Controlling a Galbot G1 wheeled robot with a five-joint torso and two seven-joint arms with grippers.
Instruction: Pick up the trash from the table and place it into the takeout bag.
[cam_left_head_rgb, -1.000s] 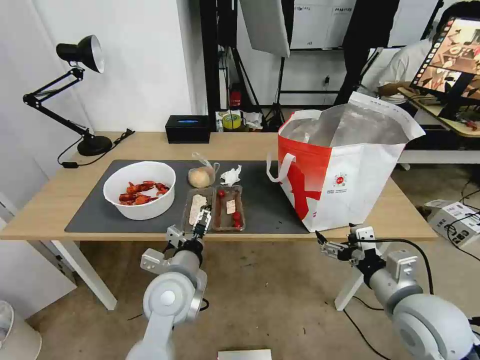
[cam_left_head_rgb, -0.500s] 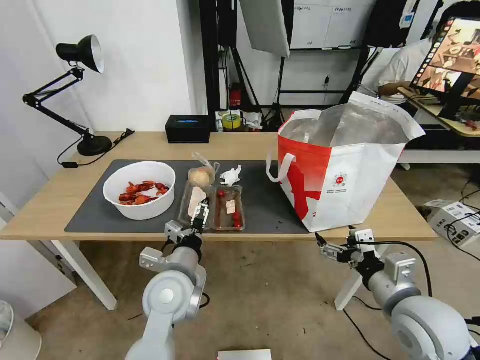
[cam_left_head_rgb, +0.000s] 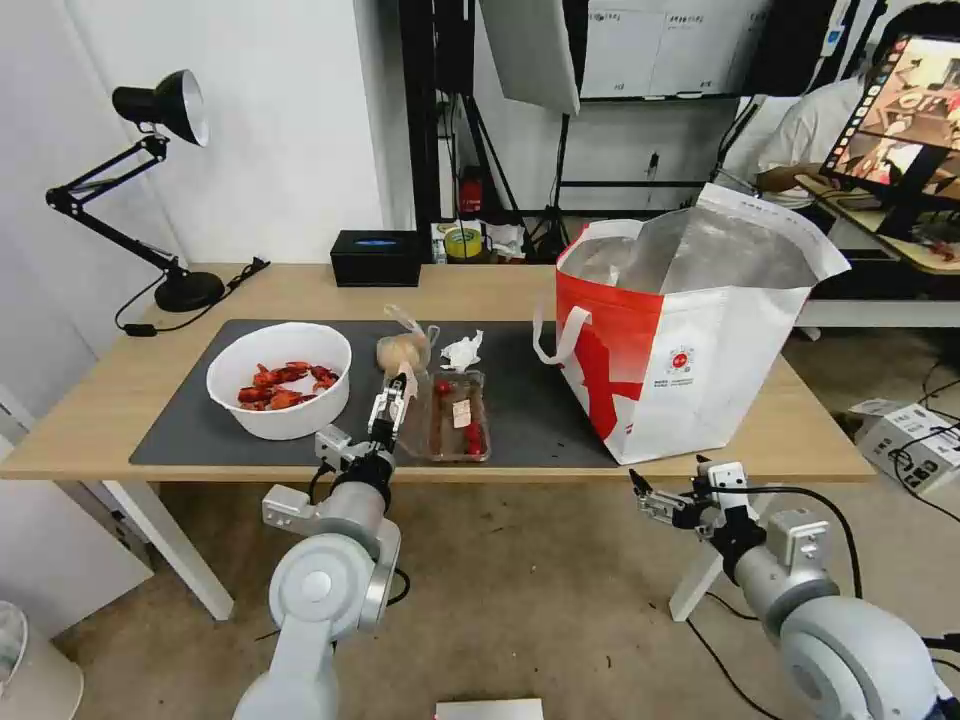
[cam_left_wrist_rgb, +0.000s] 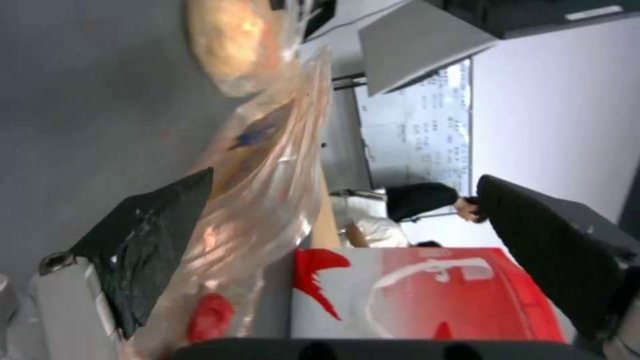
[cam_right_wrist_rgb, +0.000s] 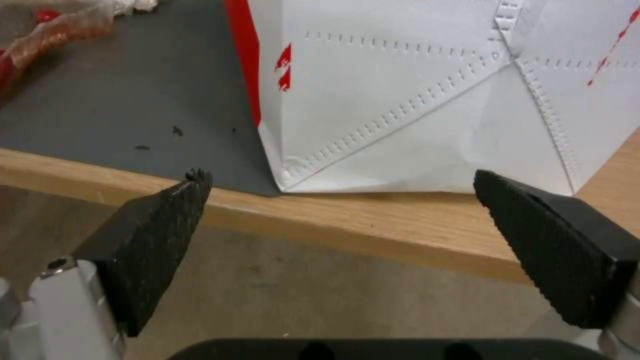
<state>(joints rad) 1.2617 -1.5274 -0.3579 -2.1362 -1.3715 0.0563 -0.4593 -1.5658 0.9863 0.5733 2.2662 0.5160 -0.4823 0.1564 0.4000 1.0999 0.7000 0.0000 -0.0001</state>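
Observation:
On the table's (cam_left_head_rgb: 100, 420) dark mat lies the trash: a white bowl (cam_left_head_rgb: 280, 380) of red shells, a clear hinged tray (cam_left_head_rgb: 460, 430), a bagged bun (cam_left_head_rgb: 403, 350) and a white tissue (cam_left_head_rgb: 462, 350). My left gripper (cam_left_head_rgb: 392, 398) hangs open over the tray's left half, which stands tipped up. In the left wrist view the clear plastic (cam_left_wrist_rgb: 267, 200) leans against one finger (cam_left_wrist_rgb: 153, 245) of that gripper (cam_left_wrist_rgb: 345, 176). The red-and-white takeout bag (cam_left_head_rgb: 690, 340) stands open at the right. My right gripper (cam_left_head_rgb: 650, 492) is open, just below the table's front edge by the takeout bag's corner (cam_right_wrist_rgb: 413, 110).
A black desk lamp (cam_left_head_rgb: 165, 110) stands at the back left and a black box (cam_left_head_rgb: 375, 257) at the back middle. Bare mat (cam_left_head_rgb: 540, 420) lies between the tray and the takeout bag. A person sits behind at the right.
My left gripper has risen and moved farther in over the tray, and the tray's left half has tipped up from flat. The right arm has sunk slightly.

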